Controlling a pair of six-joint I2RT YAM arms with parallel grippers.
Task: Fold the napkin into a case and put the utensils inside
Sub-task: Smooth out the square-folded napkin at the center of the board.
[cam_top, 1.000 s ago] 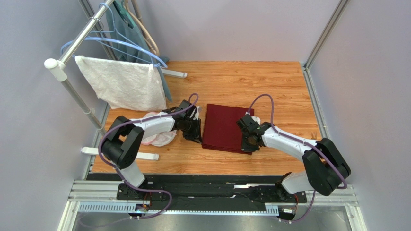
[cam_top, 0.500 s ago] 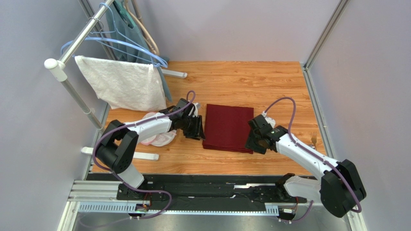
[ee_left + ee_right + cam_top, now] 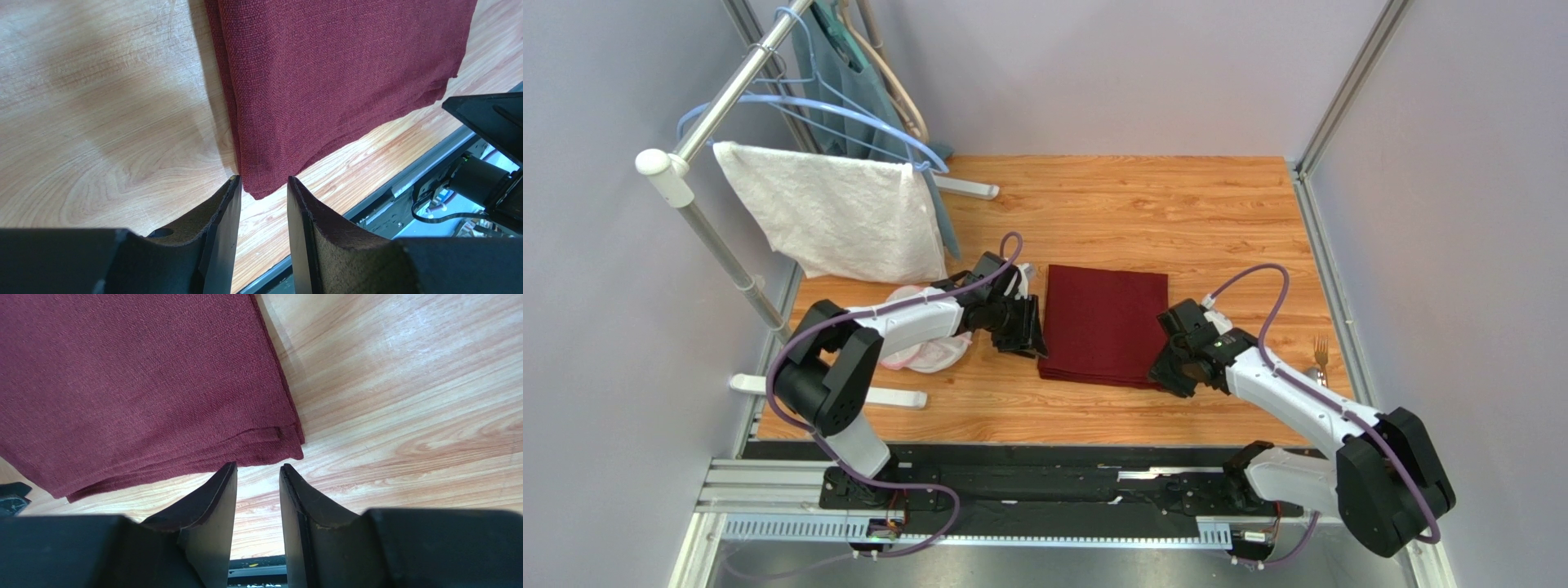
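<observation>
**Both arms poised at the near corners of the folded cloth, no pocket made yet**

A white textured towel hangs from a grey metal rack at about 10 o'clock from the cloth, clear of the work. A pale pinkish-white bundle of cloth lies under the left forearm at 9 o'clock.

The left fingers sit low at the 8 o'clock corner of the dark maroon-red napkin. They are parted by a narrow gap with the corner's tip just at its mouth, and they have hold of nothing. This looks like a line-up for pinching that corner.

The napkin lies flat on the wooden surface, folded into a several-layered rectangle. It is not yet a narrow strip, shows no open pocket, and has nothing inside it.

The right fingers mirror the left at the 4 o'clock corner. They are slightly apart and empty, with the stacked edges just beyond their tips.

A small silver metal fork lies at 3 o'clock by the surface's edge, partly hidden by the right arm and well apart from the napkin. I cannot make out a spoon.
</observation>
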